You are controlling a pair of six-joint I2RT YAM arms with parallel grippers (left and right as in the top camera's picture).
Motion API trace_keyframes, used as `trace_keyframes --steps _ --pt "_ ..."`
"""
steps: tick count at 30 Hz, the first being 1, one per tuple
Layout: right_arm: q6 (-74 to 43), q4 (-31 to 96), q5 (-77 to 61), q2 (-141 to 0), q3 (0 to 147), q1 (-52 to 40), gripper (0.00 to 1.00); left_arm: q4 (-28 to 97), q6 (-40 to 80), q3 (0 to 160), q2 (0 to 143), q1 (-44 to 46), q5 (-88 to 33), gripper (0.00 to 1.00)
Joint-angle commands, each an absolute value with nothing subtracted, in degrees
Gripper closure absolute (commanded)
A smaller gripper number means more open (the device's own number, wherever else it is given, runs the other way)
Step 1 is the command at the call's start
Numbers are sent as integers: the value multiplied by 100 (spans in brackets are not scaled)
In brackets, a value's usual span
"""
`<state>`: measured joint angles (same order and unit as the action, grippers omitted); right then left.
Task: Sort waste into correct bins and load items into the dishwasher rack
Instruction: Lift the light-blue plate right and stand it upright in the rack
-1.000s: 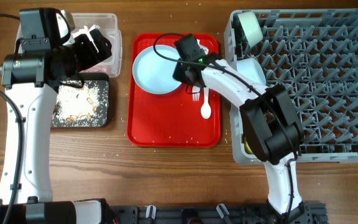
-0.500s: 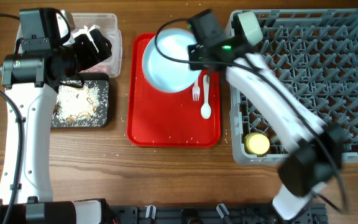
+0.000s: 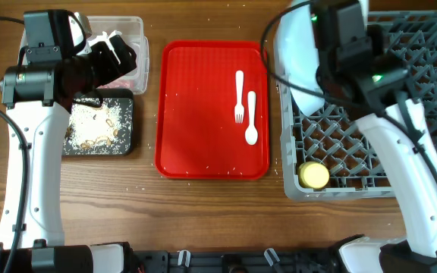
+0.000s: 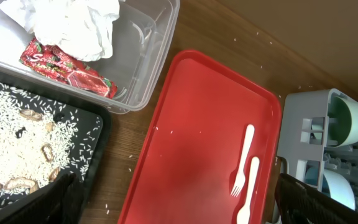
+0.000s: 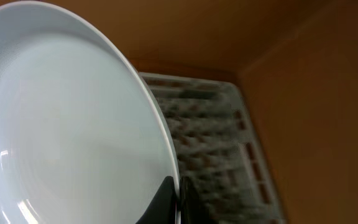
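My right gripper (image 3: 321, 68) is shut on the rim of the light blue plate (image 3: 296, 54) and holds it on edge above the left side of the grey dishwasher rack (image 3: 423, 114). In the right wrist view the fingers (image 5: 178, 198) pinch the plate (image 5: 73, 124) with the rack (image 5: 210, 130) behind it. The white fork (image 3: 239, 97) and spoon (image 3: 251, 119) lie on the red tray (image 3: 196, 114). The yellow cup (image 3: 314, 175) sits in the rack. My left gripper (image 3: 118, 54) is open and empty above the clear tub (image 3: 133, 29), which holds the napkin (image 4: 73, 25) and the red wrapper (image 4: 67, 68).
The black tray (image 3: 124, 125) with rice and brown scraps lies in front of the tub. A pale green bowl (image 4: 347, 121) and a blue bowl (image 4: 337, 186) stand in the rack's far corner. Rice grains are scattered on the wooden table.
My right gripper lifted the plate off the red tray, carried it right and tipped it on edge over the rack. The left arm has not moved.
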<state>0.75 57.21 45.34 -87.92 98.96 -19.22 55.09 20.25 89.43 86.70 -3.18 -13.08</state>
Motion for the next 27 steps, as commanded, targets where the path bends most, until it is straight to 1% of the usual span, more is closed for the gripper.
trace_keyframes --steps 1,6,11,19,27 --pt "473 5723 5017 -8923 9963 -1437 96 5494 1975 8965 8700 -366 -1251 0" --pt "458 5704 4827 -9306 9963 -945 96 5494 1975 8965 8700 -366 -1251 0" --pt "482 5612 4768 -9821 9963 -655 96 5494 1975 8965 8700 -366 -1251 0" --pt "744 5376 4759 -10718 9963 -425 96 5494 1975 8965 8700 -366 -1251 0" --pt "753 5116 4781 -10967 9963 -331 95 5496 1975 8965 8700 -366 -1251 0"
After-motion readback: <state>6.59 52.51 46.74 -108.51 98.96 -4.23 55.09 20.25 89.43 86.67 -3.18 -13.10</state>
